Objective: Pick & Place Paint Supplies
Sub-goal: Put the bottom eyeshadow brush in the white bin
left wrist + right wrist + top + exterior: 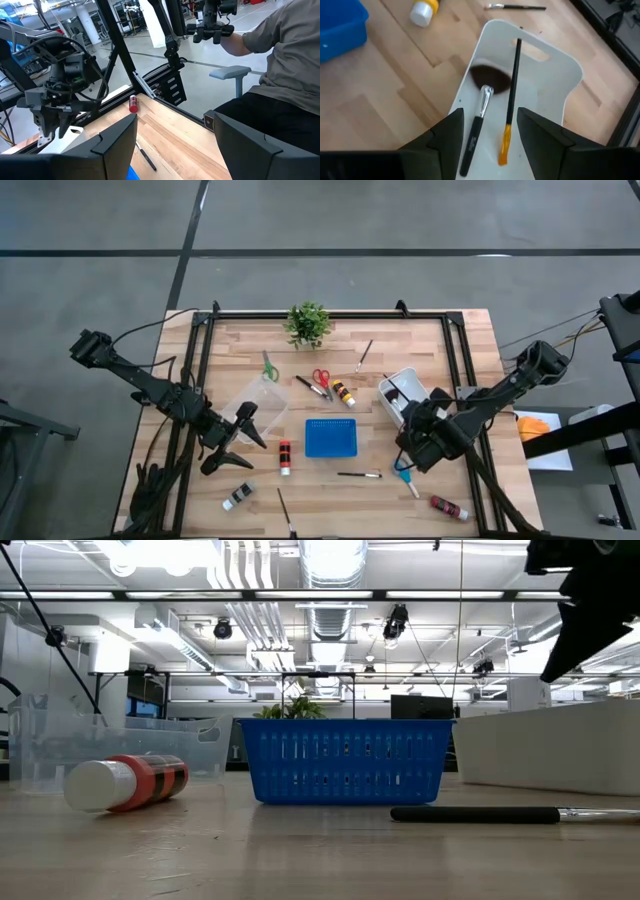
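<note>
Right gripper (487,132) hangs over the white bin (412,386) at the right side of the table (440,340), jaws apart and empty. Through the right wrist view two brushes already lie inside the bin: a black-handled brush with a silver ferrule (479,117) and a thin dark brush with an orange end (511,95). Both sit between and just beyond the fingers, not touching them (so they read as placed, not held).

Judged step: right arm is between items — next pick is probably something close by. Nearest candidates in the high view: blue-handled scissors (404,475) just below the gripper, a red paint bottle (449,507) near the front right corner, a dark brush (359,474) in front of the blue basket (331,437).

To do it well: lift clear of the bin wall before swinging, so the brushes inside are not disturbed. For the scissors, come straight down with the jaws across the handles or the pivot, not along the blades — flat thin things slip. Close only once the fingertips are at table level.

Left gripper (235,442) hovers at front left, jaws apart and empty, next to the clear bin (258,395). Near it: a red bottle with white cap (285,457) and a black-and-white bottle (238,496).

Other supplies still out: green scissors (268,367), red scissors (321,379), a yellow bottle with white cap (343,393), a brush near the back (363,356), another at the front edge (284,511). Most of the sorting looks undone.
</note>
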